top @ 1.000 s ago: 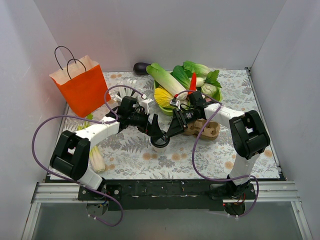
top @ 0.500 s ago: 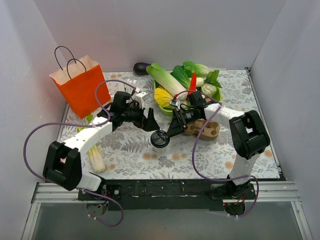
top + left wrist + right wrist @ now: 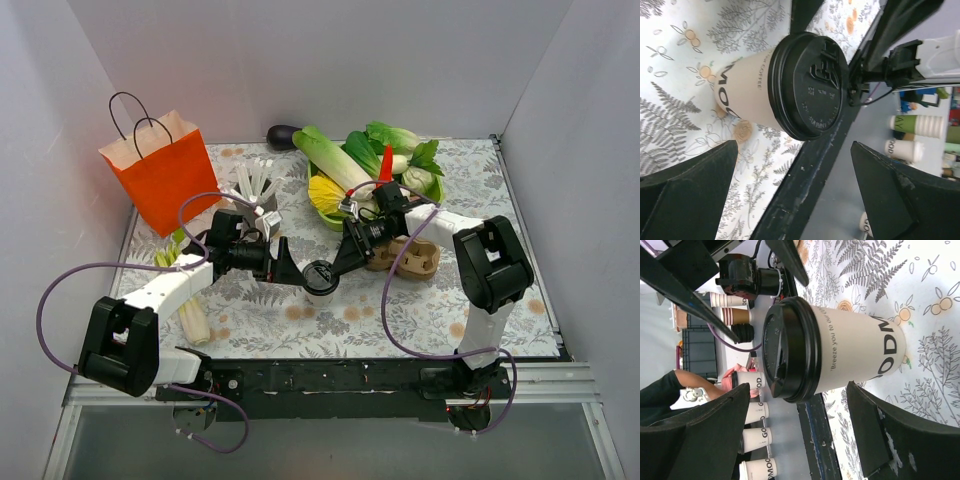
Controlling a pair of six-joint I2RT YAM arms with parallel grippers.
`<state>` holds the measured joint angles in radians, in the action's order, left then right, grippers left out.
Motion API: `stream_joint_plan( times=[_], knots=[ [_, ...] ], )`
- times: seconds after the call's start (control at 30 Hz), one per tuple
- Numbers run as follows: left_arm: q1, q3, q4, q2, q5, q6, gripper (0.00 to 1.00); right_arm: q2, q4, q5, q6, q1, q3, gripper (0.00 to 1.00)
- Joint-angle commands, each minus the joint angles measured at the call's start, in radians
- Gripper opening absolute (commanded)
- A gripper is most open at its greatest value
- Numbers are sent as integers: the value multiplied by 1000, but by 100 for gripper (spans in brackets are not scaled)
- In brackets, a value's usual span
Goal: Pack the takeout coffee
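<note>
Nearest, left side: a pale stalk vegetable [image 3: 192, 320] lies on the flowered cloth [image 3: 430, 310], at about 8 o'clock from the cloth's middle.

Coffee cup [image 3: 321, 277]: a cream paper cup with a black lid pressed on. It stands upright on the cloth close to the middle, outside the tray.

Left gripper [image 3: 794, 146]: it lies at the cup's 9 o'clock and points toward it. Its jaws are spread wider than the lid and grip nothing. In the wrist view both fingers [image 3: 690, 195] flank the cup, which sits just ahead of the tips.

Right gripper [image 3: 799, 387]: it reaches in from the cup's 2 o'clock. Its jaws are likewise spread wide and have hold of nothing. The cup stands between and just beyond the tips, and whether a tip touches the lid cannot be told.

Pulp tray [image 3: 418, 262]: brown, at the cup's 3 o'clock, just behind the right gripper and partly covered by the right arm. Its wells in view are empty.

Cup of white sticks [image 3: 256, 190]: it stands at the coffee cup's 11 o'clock, just beyond the left arm's wrist.

Paper bag [image 3: 165, 180]: orange with black handles, upright at 10 o'clock on the cloth's left edge.

Leafy greens [image 3: 335, 160]: heaped at 1 o'clock, behind the tray.

Farthest: a dark eggplant [image 3: 283, 136] at 12 o'clock, against the back wall.
</note>
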<state>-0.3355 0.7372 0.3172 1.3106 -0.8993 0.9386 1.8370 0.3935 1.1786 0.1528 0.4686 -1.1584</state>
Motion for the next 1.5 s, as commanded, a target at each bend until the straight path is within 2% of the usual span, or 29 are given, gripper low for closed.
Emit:
stream_joint_plan(
  times=[0.0, 0.23, 0.8, 1.47],
  knots=[
    [15, -18, -104, -5, -124, 74, 98, 42, 15, 26, -15, 1, -63, 86],
    [15, -21, -133, 53, -151, 95, 98, 61, -8, 38, 2, 15, -78, 86],
    [12, -51, -188, 134, -115, 117, 98, 65, -31, 53, 1, 31, -60, 88],
    [4, -59, -233, 190, -135, 132, 98, 85, -54, 53, 17, 42, -43, 84]
  ],
)
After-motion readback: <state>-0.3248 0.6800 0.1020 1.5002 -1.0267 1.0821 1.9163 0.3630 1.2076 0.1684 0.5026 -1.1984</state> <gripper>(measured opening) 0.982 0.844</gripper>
